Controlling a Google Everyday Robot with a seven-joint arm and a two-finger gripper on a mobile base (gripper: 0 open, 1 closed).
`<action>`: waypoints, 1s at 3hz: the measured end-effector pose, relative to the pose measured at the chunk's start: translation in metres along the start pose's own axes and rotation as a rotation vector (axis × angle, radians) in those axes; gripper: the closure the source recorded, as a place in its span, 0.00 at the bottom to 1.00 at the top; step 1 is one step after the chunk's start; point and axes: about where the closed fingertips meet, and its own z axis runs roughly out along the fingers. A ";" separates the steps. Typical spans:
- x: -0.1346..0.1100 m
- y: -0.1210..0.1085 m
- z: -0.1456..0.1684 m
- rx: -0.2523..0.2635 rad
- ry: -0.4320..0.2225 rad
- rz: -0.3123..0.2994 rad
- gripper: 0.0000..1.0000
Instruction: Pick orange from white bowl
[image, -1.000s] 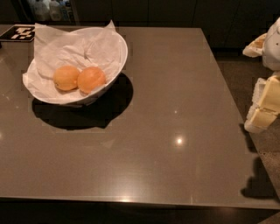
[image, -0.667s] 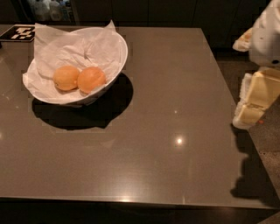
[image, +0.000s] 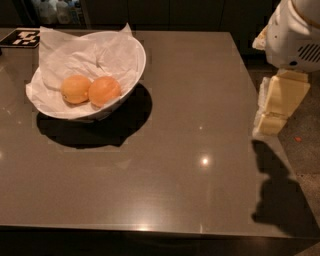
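Observation:
The white bowl (image: 131, 85) stands at the back left of the grey table (image: 190, 150), lined with crumpled white paper. Two round fruits lie side by side in it. The orange (image: 104, 90) is the deeper, redder one on the right. A paler, yellower orange (image: 75, 89) touches it on the left. My gripper (image: 272, 117) hangs at the table's right edge, far to the right of the bowl, pointing down. The white arm body (image: 292, 35) is above it.
A black-and-white marker tag (image: 21, 37) lies at the table's back left corner. The arm's shadow (image: 280, 195) falls on the table's right front part. Dark cabinets run behind the table. Floor shows to the right of the table.
The arm and gripper have moved left, further into view toward the table's right edge. The bowl and both fruits have not moved.

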 end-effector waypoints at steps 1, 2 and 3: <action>-0.021 0.001 -0.002 0.012 -0.033 0.003 0.00; -0.060 0.008 0.001 0.004 -0.006 -0.015 0.00; -0.119 0.008 -0.004 0.023 0.004 -0.065 0.00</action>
